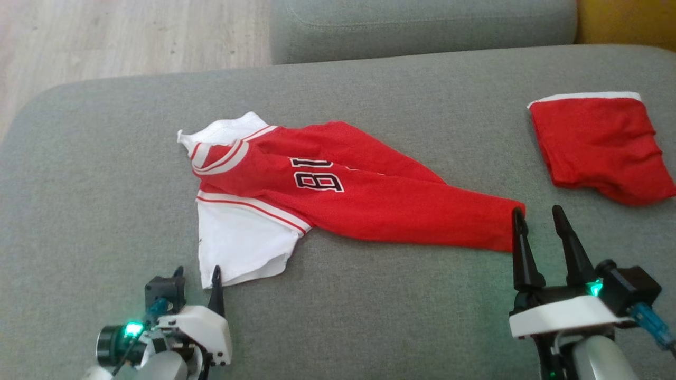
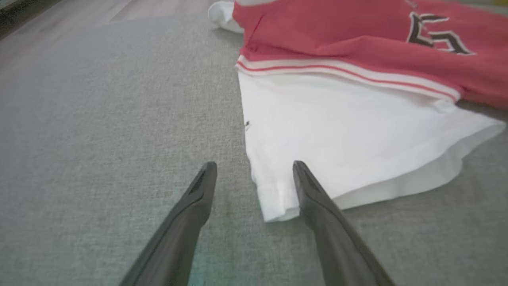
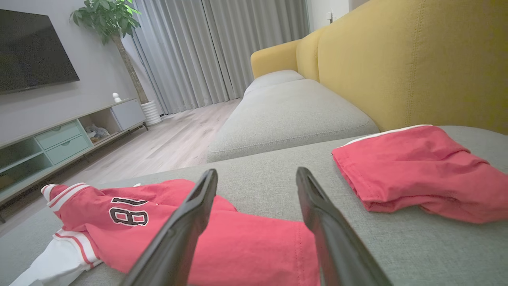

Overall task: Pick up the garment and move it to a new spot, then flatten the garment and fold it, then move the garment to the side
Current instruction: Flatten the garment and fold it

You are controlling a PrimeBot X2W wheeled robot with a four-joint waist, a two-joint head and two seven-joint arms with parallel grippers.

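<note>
The garment is a red jersey with white sleeves and black-and-white letters, lying loosely spread on the grey sofa cushion. My left gripper is open at the lower corner of the white sleeve. In the left wrist view that sleeve has its corner lying between the spread fingers of the left gripper. My right gripper is open at the jersey's red hem corner. In the right wrist view the red hem lies between and below the fingers of the right gripper.
A folded red cloth with a white edge lies at the cushion's far right, also seen as the red cloth beside the yellow backrest. A second grey cushion is behind. Wooden floor is beyond the left edge.
</note>
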